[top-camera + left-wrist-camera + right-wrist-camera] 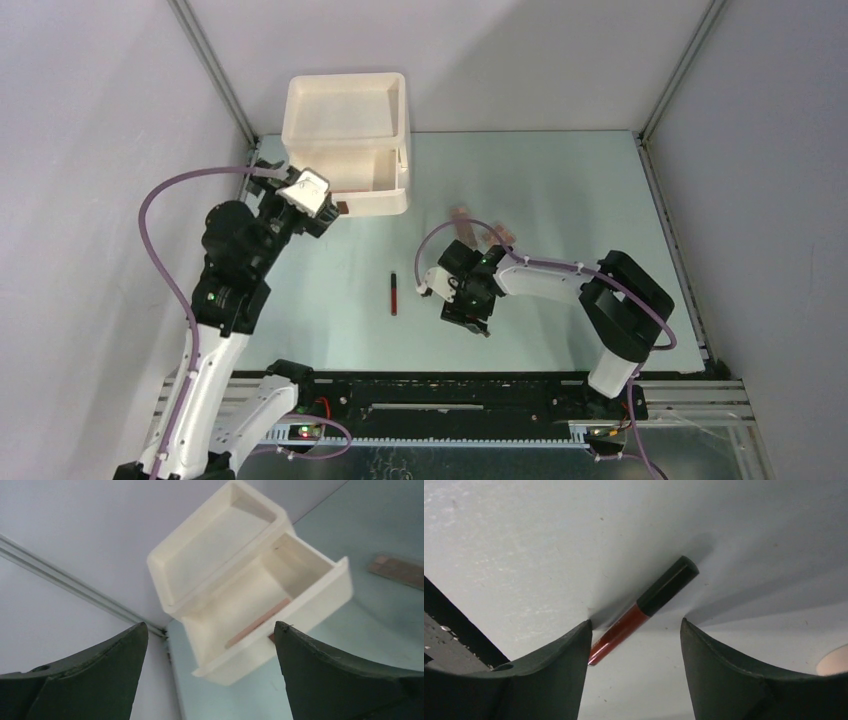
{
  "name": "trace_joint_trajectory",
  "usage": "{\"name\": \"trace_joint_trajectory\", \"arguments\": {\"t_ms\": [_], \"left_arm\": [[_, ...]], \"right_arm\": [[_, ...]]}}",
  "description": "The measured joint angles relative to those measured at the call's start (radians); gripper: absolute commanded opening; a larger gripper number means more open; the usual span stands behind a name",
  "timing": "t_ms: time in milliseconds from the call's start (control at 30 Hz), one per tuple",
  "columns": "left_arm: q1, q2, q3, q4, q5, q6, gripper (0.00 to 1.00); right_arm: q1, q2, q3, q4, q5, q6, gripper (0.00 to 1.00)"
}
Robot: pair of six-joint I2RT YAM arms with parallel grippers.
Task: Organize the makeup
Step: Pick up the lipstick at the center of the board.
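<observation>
Hovering just beside the cream drawer box (347, 79) at the far left of the table (570, 180), the left tool (210, 625) stands wide open with nothing between its fingers. Its wrist view looks into the box's open drawer (322, 595). A thin pinkish-brown strip (257, 622) lies there along the front wall, but it is hard to tell whether it is a pencil or the edge of a palette. From above, the left wrist covers the drawer's near left corner and the strip cannot be made out.

The right tool (635, 621) is low over the middle of the table, its fingers apart and gripping nothing. In its wrist view a red-and-black tube (644, 606) lies aslant on the table between them, black cap farthest from the camera. The tube's red end runs behind one dark finger (549, 675), so contact there cannot be judged. A peach sponge (835, 661) is cut off at the lower right corner of that view.

From above, the tool's body hides whatever lies under it. A dark red tube (393, 293) lies on the table just to its left; I cannot tell whether it is the same tube. Beyond the right wrist, pink-brown palettes (461, 220) lie partly covered by the purple cable (425, 245).
</observation>
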Motion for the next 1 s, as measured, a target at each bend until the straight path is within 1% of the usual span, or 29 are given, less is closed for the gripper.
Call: {"name": "trace_joint_trajectory", "arguments": {"t_ms": [67, 200, 233, 267, 300, 333, 367, 400, 433, 500, 533, 567, 633, 900, 1000], "left_arm": [[0.000, -0.038, -0.037, 0.011, 0.029, -0.054, 1.00], [0.000, -0.075, -0.076, 0.017, 0.070, -0.132, 1.00], [0.000, -0.079, -0.079, 0.018, 0.077, -0.148, 1.00], [0.000, -0.080, -0.080, 0.018, 0.084, -0.160, 1.00], [0.000, -0.080, -0.081, 0.018, 0.092, -0.173, 1.00], [0.000, -0.080, -0.081, 0.018, 0.099, -0.186, 1.00], [0.000, -0.080, -0.081, 0.018, 0.109, -0.200, 1.00], [0.000, -0.080, -0.081, 0.018, 0.121, -0.214, 1.00], [0.000, -0.079, -0.081, 0.018, 0.135, -0.227, 1.00], [0.000, -0.077, -0.081, 0.016, 0.164, -0.251, 1.00], [0.000, -0.074, -0.081, 0.014, 0.181, -0.263, 1.00], [0.000, -0.072, -0.081, 0.013, 0.201, -0.273, 1.00], [0.000, -0.066, -0.081, 0.012, 0.235, -0.291, 1.00], [0.000, -0.021, -0.078, 0.011, 0.389, -0.397, 1.00], [0.000, 0.002, -0.067, 0.010, 0.430, -0.441, 1.00]], "right_arm": [[0.011, 0.004, 0.000, 0.003, 0.016, 0.001, 0.62], [0.021, 0.004, 0.000, 0.001, 0.018, 0.008, 0.39], [0.022, 0.004, 0.000, 0.000, 0.017, 0.013, 0.36], [0.022, 0.004, 0.000, 0.000, 0.016, 0.013, 0.30], [0.021, 0.003, -0.001, -0.001, 0.015, 0.012, 0.27], [0.021, 0.000, -0.002, -0.001, 0.013, 0.011, 0.21], [0.018, -0.005, -0.006, 0.002, 0.013, 0.009, 0.12], [0.010, -0.013, -0.008, 0.002, 0.016, 0.003, 0.04], [-0.002, -0.022, -0.008, 0.002, 0.016, -0.003, 0.00], [-0.032, -0.058, -0.008, 0.001, 0.011, -0.012, 0.00], [-0.063, -0.114, -0.006, 0.000, 0.000, -0.015, 0.00], [-0.066, -0.122, -0.005, 0.000, 0.000, -0.016, 0.00], [-0.105, -0.195, 0.004, -0.003, -0.019, -0.023, 0.00], [-0.266, -0.493, 0.123, 0.003, -0.155, -0.038, 0.00], [-0.304, -0.543, 0.146, 0.006, -0.193, -0.037, 0.00]]}}
